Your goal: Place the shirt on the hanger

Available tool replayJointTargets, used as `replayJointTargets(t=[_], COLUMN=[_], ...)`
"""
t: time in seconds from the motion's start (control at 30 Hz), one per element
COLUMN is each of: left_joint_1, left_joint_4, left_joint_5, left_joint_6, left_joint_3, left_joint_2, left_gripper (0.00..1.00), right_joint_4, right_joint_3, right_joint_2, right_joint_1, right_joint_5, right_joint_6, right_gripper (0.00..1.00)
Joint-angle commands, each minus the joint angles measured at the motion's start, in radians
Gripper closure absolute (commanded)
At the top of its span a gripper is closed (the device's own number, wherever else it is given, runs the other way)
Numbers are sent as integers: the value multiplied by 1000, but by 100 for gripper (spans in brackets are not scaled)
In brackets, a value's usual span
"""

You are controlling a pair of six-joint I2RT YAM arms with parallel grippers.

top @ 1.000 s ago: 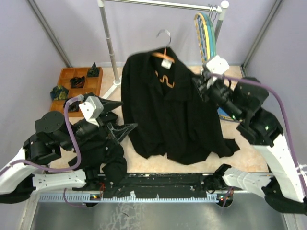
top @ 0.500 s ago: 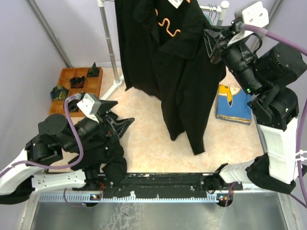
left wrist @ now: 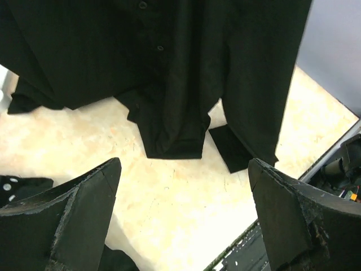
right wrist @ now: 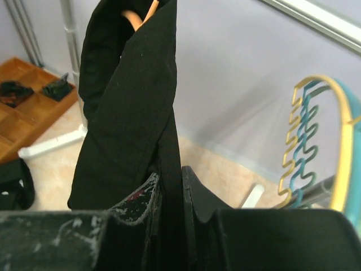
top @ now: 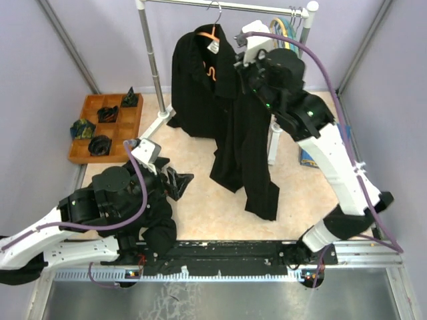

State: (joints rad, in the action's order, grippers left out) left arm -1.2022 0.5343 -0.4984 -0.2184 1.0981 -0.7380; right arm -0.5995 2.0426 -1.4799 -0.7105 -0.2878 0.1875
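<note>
Aloft, the right gripper (right wrist: pixel 169 179) pinched the black shirt (top: pixel 230 133) draped on the orange hanger (right wrist: pixel 137 17); the near left gripper (left wrist: pixel 183 166) gaped wide

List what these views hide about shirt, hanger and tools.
- Top view: arms of the hanger, covered by the shirt.
- Top view: tips of the right tool, lost against the shirt.
- Top view: whether the hook sits on the rail, too small.
- Left wrist: shirt's collar, cut off by upper edge.

White-and-black arms (top: pixel 333 160), purple cables (top: pixel 313 63)
</note>
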Motion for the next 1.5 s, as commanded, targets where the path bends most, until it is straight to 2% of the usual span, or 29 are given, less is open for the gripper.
replayJointTargets(t=[0.0,0.27,0.5,0.8,1.07,1.1,1.17,1.23,1.33,1.47], left_joint_1=[-4,-4,-3,-3,-3,-3,-3,-3,-3,-3], left_joint_4=[-1,-2,-9,-27,-16,-17,-17,-17,-17,-45], left_joint_5=[1,32,37,49,42,40,38,38,50,70], left_joint_6=[-99,-148,-151,-145,-158,-159,-164,-171,-182,-197], left_joint_3=[-51,-106,-136,-140,-146,-147,-149,-149,-145,-163], left_joint_2=[38,66,64,39,47,48,44,33,5,-34], left_gripper=[1,1,1,1,1,1,1,1,1,1], right_joint_4=[125,208,298,149,94,94,98,100,91,81], right_joint_3=[123,208,128,304,194,165,113,66,2,-163], right_joint_2=[-65,-164,-132,-287,-253,-240,-205,-154,-74,103], right_joint_1=[2,2,2,1,2,2,-2,-5,-7,-7], right_joint_5=[-99,-196,-210,-294,-267,-254,-217,-177,-123,-27], right_joint_6=[-19,32,94,93,20,12,7,8,-5,-39], right_gripper=[100,100,100,100,97,94,83,64,45,27])
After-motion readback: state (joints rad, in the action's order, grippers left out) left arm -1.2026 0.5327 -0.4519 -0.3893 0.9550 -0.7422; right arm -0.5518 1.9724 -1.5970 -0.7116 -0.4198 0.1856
